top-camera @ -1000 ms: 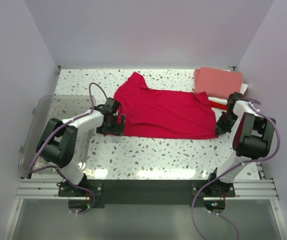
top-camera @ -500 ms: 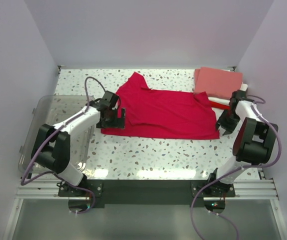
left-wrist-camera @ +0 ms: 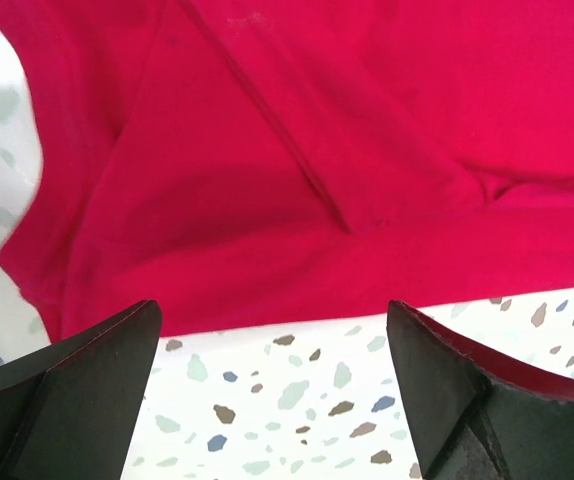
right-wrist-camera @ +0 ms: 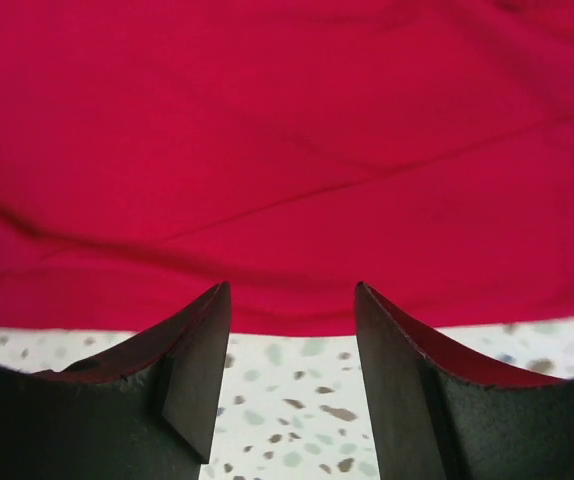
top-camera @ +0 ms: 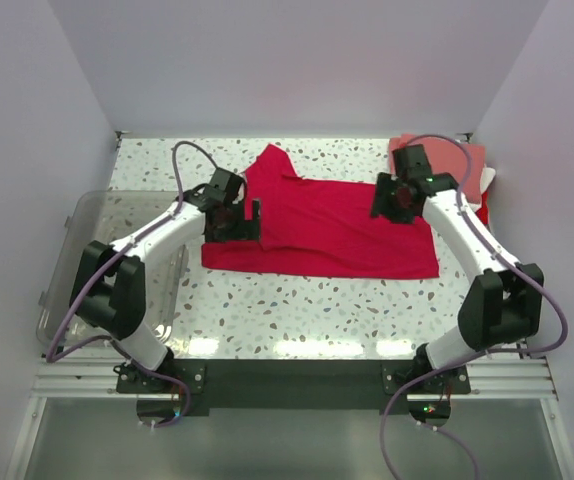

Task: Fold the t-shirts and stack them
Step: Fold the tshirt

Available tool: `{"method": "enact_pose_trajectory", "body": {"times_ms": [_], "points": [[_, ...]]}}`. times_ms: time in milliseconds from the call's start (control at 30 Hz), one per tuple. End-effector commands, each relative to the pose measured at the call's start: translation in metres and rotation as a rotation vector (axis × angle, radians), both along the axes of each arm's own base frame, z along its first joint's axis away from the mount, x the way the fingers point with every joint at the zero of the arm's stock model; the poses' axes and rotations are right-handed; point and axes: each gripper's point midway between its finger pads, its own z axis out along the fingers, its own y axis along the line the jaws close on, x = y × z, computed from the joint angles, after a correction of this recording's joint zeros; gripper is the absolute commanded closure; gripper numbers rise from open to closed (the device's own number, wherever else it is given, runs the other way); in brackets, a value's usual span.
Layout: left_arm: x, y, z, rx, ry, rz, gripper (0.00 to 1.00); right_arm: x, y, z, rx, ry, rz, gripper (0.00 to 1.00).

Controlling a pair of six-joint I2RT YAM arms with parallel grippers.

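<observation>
White walls close in a speckled terrazzo counter (top-camera: pixel 297 300). A crimson t-shirt (top-camera: pixel 337 225) lies flat on it between the two hands, partly folded into a long band, with one sleeve poking out on the far side of the left hand.

The left hand (top-camera: pixel 245 218) hovers over the shirt's left end with its jaws wide apart and nothing between them. In its wrist view the cloth's edge lies just beyond the fingertips. The right hand (top-camera: pixel 388 198) hangs over the shirt's far right corner. Its jaws are parted less widely and are also empty, and its wrist view shows the hem just ahead of the fingers.

The folded stack, salmon-pink shirt (top-camera: pixel 470 160) on top, sits just to the outer side of the right hand. The clear bin (top-camera: pixel 67 270) is to the outer side of the left hand, alongside that arm.

My reading is that the fold is mid-way and neither hand has a grip. The next move probably calls for both hands to come down, pinch matching edges and carry them across evenly, so the soft cotton does not bunch.

No brand, label or writing can be read on anything here.
</observation>
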Motion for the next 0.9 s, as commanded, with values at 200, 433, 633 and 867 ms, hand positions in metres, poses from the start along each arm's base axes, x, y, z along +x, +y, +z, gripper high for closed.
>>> {"method": "enact_pose_trajectory", "body": {"times_ms": [200,433,633,867], "points": [[-0.019,-0.004,0.014,-0.102,-0.12,-0.051,0.0,0.034,0.185,0.028,0.251,-0.139,0.383,0.51],[-0.038,0.021,0.048,-0.076,-0.221,0.005,0.0,0.021,0.278,0.008,0.27,-0.084,0.585,0.57],[-0.048,0.032,0.063,-0.082,-0.238,0.078,0.0,0.002,0.319,-0.021,0.254,-0.014,0.667,0.61],[-0.056,0.03,0.069,-0.128,-0.241,0.097,0.0,-0.021,0.329,-0.064,0.168,0.062,0.713,0.58]]}}
